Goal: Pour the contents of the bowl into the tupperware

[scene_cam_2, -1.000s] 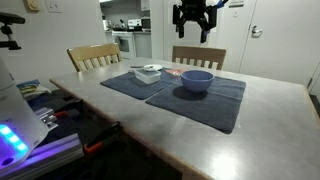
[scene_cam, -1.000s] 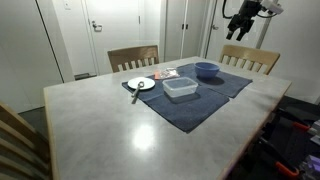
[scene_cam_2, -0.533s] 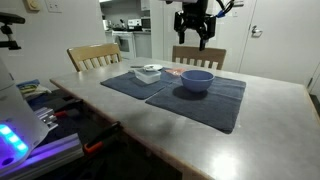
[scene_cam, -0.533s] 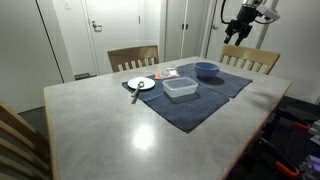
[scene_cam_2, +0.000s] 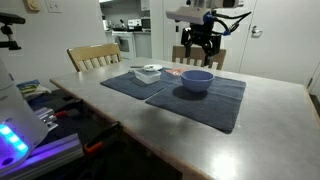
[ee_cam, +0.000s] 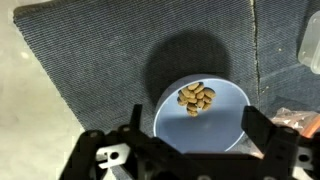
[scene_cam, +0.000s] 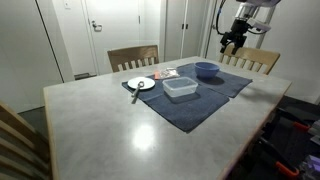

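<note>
While the jaws hang wide above, the bowl sits inside the mat edge.

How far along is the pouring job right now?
Nothing looks done yet: the nuts lie in the bowl, which sits on the mat. In hand: the hand hovers open above the bowl, holding nothing. Left: grasp the bowl, carry it to the tupperware and tip the nuts in.

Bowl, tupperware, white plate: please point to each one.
bowl [ee_cam: 200,132]: wrist view, bare inner floor.
tupperware [scene_cam: 181,95]: in an exterior view, front wall.
white plate [scene_cam: 145,83]: in an exterior view, bare centre.
</note>
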### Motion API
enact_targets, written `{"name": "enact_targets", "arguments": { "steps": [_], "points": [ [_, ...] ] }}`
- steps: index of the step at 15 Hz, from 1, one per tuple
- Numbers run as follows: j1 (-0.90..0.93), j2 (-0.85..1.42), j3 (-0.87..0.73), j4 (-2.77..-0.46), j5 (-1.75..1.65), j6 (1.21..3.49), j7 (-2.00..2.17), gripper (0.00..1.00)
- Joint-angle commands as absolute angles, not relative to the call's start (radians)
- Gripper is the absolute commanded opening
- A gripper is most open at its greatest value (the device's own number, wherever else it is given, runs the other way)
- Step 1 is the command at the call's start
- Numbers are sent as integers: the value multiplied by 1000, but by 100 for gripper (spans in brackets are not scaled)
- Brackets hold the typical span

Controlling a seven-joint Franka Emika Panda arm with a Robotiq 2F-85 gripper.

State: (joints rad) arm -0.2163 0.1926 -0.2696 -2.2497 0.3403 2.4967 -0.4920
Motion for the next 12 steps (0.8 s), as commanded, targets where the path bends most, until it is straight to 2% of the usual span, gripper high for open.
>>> {"name": "enact_targets", "arguments": {
  "steps": [1, 12],
  "points": [
    [-270, 320, -229, -2150, 302, 2497, -454, 100],
    [-332, 505, -139, -2027, 263, 2597, -389, 100]
  ]
}}
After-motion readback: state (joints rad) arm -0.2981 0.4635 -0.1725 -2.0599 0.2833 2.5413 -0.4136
